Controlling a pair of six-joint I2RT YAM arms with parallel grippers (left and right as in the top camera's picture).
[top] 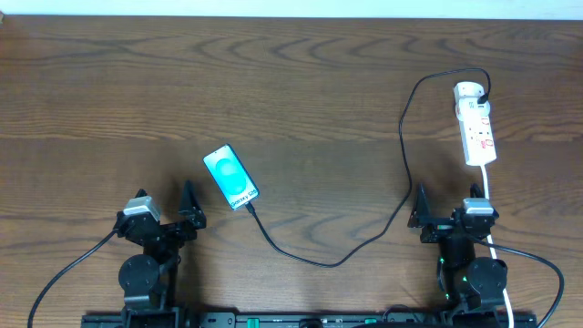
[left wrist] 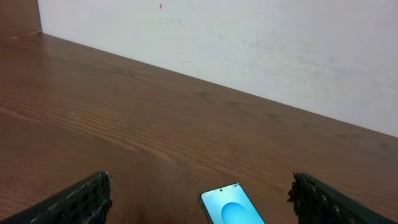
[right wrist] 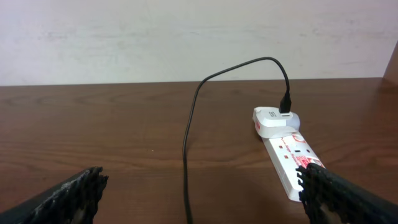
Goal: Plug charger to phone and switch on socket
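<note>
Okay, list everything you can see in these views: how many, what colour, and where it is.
phone: one, teal-blue screen, left of the table's middle, ahead of the left arm.
charger: one, black cable, from the phone's near end to the adapter; cannot tell if it is plugged into the phone.
adapter: one, white, on the socket's far end.
socket: one, white with red marks, far right.
white cord: one, from the socket toward the right arm.
table: one, dark brown wood.
wall: one, off-white, behind the table.
left fingers: two, black, spread open, empty.
right fingers: two, black, spread open, empty.
</note>
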